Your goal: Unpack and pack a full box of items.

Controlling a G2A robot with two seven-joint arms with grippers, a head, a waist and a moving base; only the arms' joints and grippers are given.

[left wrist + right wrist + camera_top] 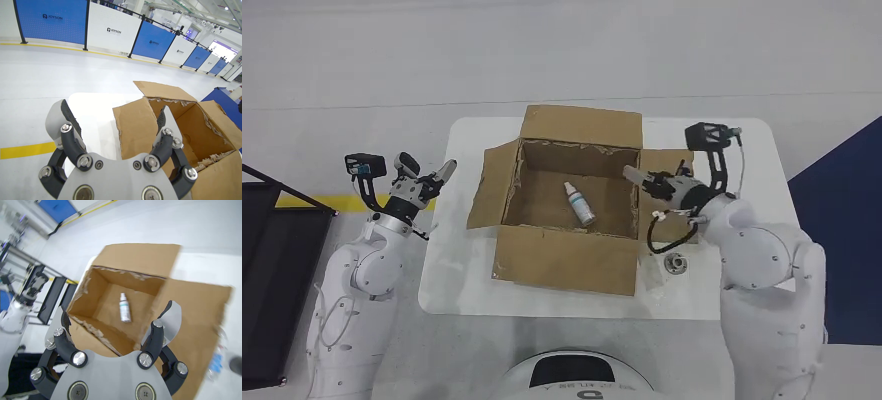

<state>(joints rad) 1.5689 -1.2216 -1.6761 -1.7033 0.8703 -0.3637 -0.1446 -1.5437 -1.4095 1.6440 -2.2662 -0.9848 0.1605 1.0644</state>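
- Cardboard box [562, 262] [136, 128] [136, 255] sits at the middle of the white table [457, 285], its flaps folded outward and its inner edges torn and ragged.
- A small white spray bottle [580, 202] [124, 310] lies flat on the box floor (cap toward the far wall).
- The right gripper [645, 181] [117, 309] hangs over the box's right-hand rim, jaws spread wide and holding nothing. The bottle is below it, well apart.
- The left gripper [429, 165] [114, 105] is off the table's left edge, jaws likewise spread. The box's left flap stands between it and the bottle.
- A small round metal part [676, 263] lies on the table beside the box's right wall, under the right arm.
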